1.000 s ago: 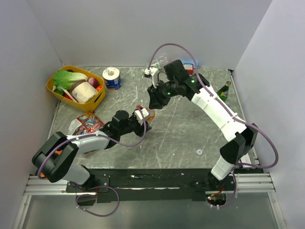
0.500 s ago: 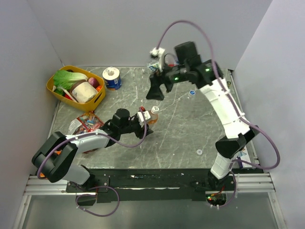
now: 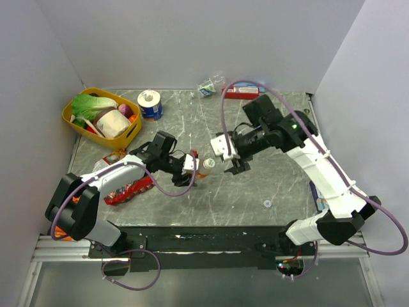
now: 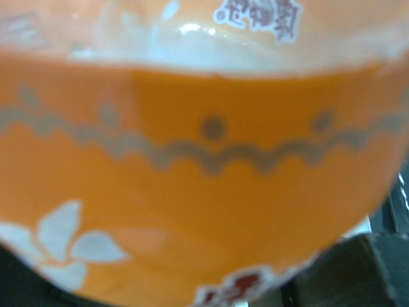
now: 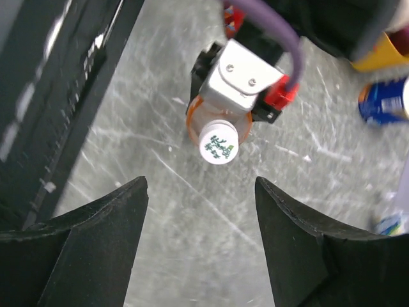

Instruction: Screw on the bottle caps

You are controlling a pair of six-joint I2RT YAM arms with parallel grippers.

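Observation:
The orange drink bottle point(image 3: 206, 169) stands near the table's middle, and my left gripper point(image 3: 190, 163) is shut on its body from the left. Its orange label point(image 4: 204, 179) fills the left wrist view, hiding the fingers. A white printed cap point(image 5: 218, 142) sits on the bottle's neck. My right gripper point(image 3: 235, 167) hangs just right of the bottle, open and holding nothing, its gap point(image 5: 201, 185) over bare table. A clear plastic packet lies at the back edge. A loose white cap point(image 3: 267, 203) lies near the front right.
A yellow basket point(image 3: 131, 133) of groceries stands at the back left, a blue can point(image 3: 150, 105) beside it. A red snack packet point(image 3: 124, 188) lies under my left arm. Another red packet point(image 3: 239, 91) lies at the back by the clear plastic packet.
My right gripper let go of the bottle's top, rose and opened, then swung over to the bottle's right side. My left gripper carried the bottle slightly nearer.

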